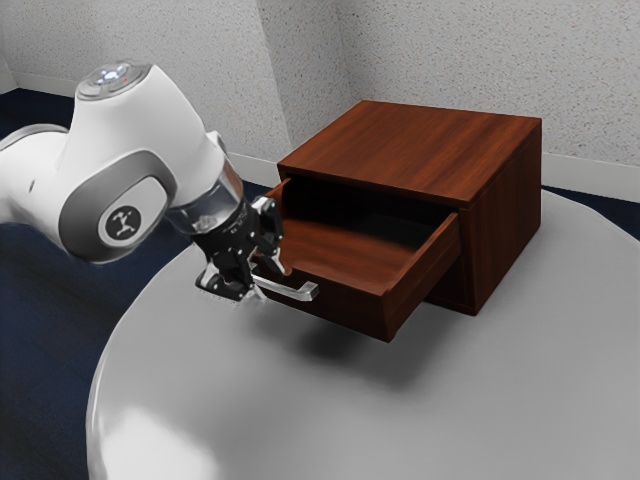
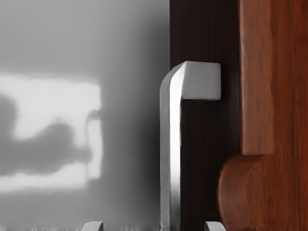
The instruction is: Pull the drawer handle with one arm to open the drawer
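Claw [image 1: 236, 284] agape astride the drawer handle [image 1: 290, 290], no grip — drawer [image 1: 400, 285] well out of cabinet [image 1: 430, 150].

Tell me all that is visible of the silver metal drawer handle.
The silver metal drawer handle is a flat bar whose visible end bends back to the front of the dark red wooden drawer, which stands pulled partly out. It lies level above the grey table. The black gripper is at its end nearer the arm.
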Action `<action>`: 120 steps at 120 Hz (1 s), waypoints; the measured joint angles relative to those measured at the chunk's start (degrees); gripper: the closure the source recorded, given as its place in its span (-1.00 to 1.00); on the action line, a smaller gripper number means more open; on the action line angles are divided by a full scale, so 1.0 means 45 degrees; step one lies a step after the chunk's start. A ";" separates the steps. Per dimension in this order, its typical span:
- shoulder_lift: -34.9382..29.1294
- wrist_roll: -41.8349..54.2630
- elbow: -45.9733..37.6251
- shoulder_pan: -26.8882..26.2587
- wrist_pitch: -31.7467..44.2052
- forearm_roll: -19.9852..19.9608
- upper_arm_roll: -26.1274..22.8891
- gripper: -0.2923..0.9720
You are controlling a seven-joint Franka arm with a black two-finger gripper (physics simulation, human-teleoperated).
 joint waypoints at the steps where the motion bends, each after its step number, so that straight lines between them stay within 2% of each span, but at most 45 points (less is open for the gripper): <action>1: -0.0004 -0.0001 0.0027 -0.0001 -0.0012 0.0000 -0.0012 0.20; 13: 0.0002 -0.0048 0.0582 0.0016 -0.0237 -0.0003 -0.0292 0.19; 28: 0.0088 -0.0388 0.2518 0.0071 -0.1273 -0.0094 -0.0767 -0.10; 44: 0.0858 -0.0381 0.6187 0.0302 -0.4365 -0.0295 -0.2882 -0.29; 53: 0.2203 0.1419 0.8096 0.2371 -0.5702 -0.1213 -0.3035 -0.35; 61: 0.3004 0.3420 0.8760 0.4197 -0.6577 -0.2152 -0.2879 -0.39; 75: 0.3738 0.6973 0.9031 0.6849 -0.7489 -0.2659 -0.2601 -0.44; 83: 0.3873 0.8742 0.9046 0.7607 -0.7557 -0.2676 -0.2474 -0.46; 87: 0.3879 0.9557 0.9049 0.7394 -0.7575 -0.2581 -0.2249 -0.46; 98: 0.3903 1.1583 0.9045 0.5317 -0.7613 -0.2347 -0.1312 -0.48; 111: 0.3935 1.3655 0.9037 0.3015 -0.7648 -0.2017 -0.1146 -0.49; 120: 0.3941 1.4888 0.9035 0.2112 -0.7666 -0.1905 -0.1133 -0.49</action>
